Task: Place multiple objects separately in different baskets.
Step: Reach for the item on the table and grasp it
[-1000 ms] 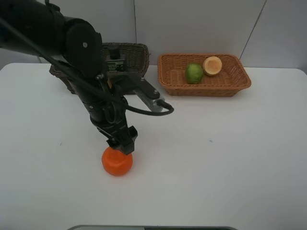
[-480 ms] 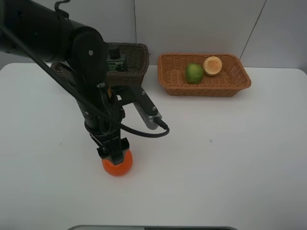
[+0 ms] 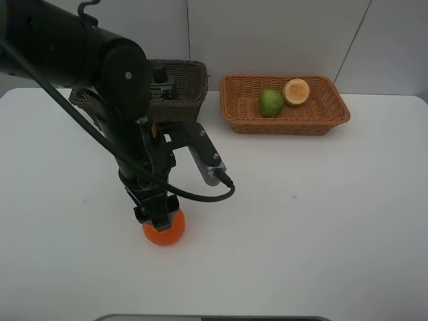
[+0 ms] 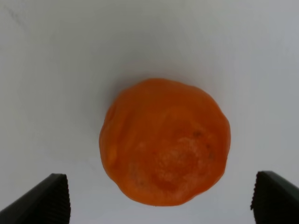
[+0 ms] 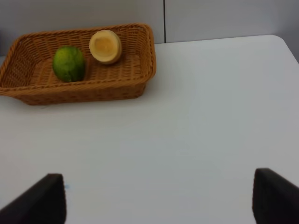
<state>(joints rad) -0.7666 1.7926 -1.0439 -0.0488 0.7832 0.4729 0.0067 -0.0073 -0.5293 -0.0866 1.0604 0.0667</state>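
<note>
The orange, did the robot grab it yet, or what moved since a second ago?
Not yet. The left gripper came down over the orange fruit, jaws open on either side, and the arm swung slightly left. The orange, the lime and the tan basket stayed put.
</note>
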